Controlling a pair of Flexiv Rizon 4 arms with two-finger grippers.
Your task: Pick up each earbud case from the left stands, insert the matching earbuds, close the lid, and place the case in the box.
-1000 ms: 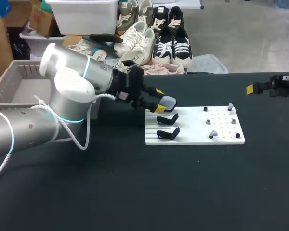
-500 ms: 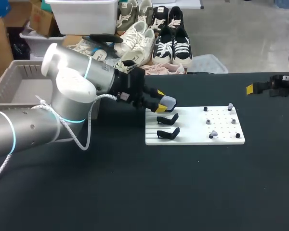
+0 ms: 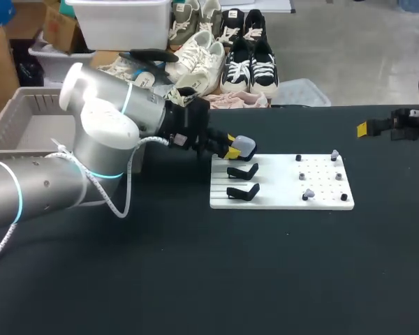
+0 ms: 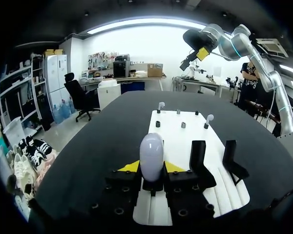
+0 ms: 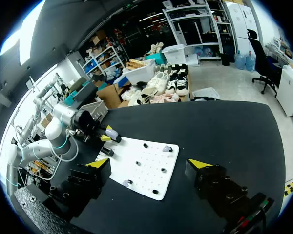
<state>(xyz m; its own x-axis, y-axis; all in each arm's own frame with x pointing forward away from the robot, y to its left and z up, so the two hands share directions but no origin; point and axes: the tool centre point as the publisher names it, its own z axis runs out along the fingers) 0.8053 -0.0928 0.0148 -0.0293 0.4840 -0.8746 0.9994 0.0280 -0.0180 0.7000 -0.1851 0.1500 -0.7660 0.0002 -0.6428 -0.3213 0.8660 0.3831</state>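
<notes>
My left tool (image 3: pixel 230 149) is at the rear left corner of the white board (image 3: pixel 325 201), with its yellow tips pinching the earbud case (image 3: pixel 245 145) from both sides. In the left wrist view the case (image 4: pixel 151 156) stands upright between the tips of that tool (image 4: pixel 151 168). It is a pale, rounded shell with the lid down. I cannot tell whether it rests on anything beneath it.

Beside it on the board are two black stands (image 3: pixel 243 172), one in front of the other, and both are bare. The right half of the board carries small black pegs (image 3: pixel 302 176). Two pale earbuds (image 3: pixel 334 154) sit on pegs there, one at the far corner and one near the front edge.

The board lies flat on the black tabletop (image 3: pixel 195 279). The grey box (image 3: pixel 28 94) sits at the left edge of the tabletop, behind my left arm.

My right tool (image 3: pixel 366 128) hangs near the right edge of the tabletop, well apart from the board. The right wrist view shows that tool (image 5: pixel 149 165) with its fingers spread wide and nothing between them.
</notes>
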